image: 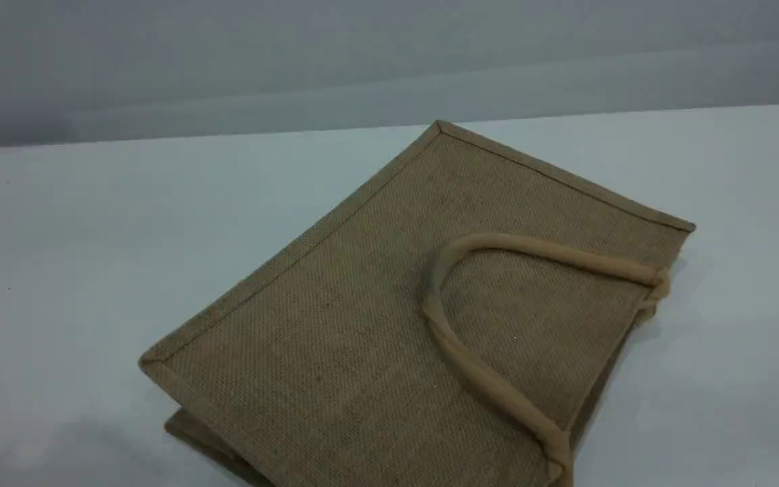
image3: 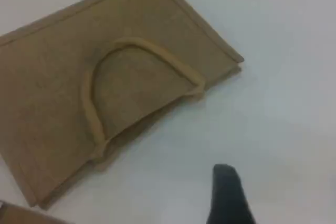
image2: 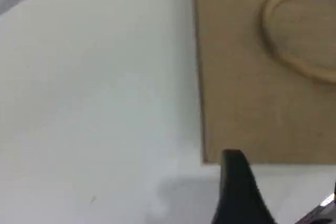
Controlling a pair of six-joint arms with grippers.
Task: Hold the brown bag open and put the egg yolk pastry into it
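The brown bag (image: pixel 362 318) lies flat and closed on the white table (image: pixel 78 270), its mouth toward the right. One beige handle (image: pixel 477 375) rests looped on its upper face. The egg yolk pastry is out of view. Neither arm shows in the scene view. In the left wrist view, my left gripper (image2: pixel 281 195) hovers open just off a corner of the bag (image2: pixel 252 87), one dark fingertip (image2: pixel 239 187) showing. In the right wrist view, my right gripper (image3: pixel 247 208) hangs open over bare table beside the bag's (image3: pixel 58 77) mouth edge and handle (image3: pixel 92 108), holding nothing.
The white tabletop extends left of the bag and right of it (image: pixel 734 352). A grey wall (image: pixel 295 61) runs behind the table's far edge. A lower layer of the bag (image: pixel 193 433) sticks out under its near left corner.
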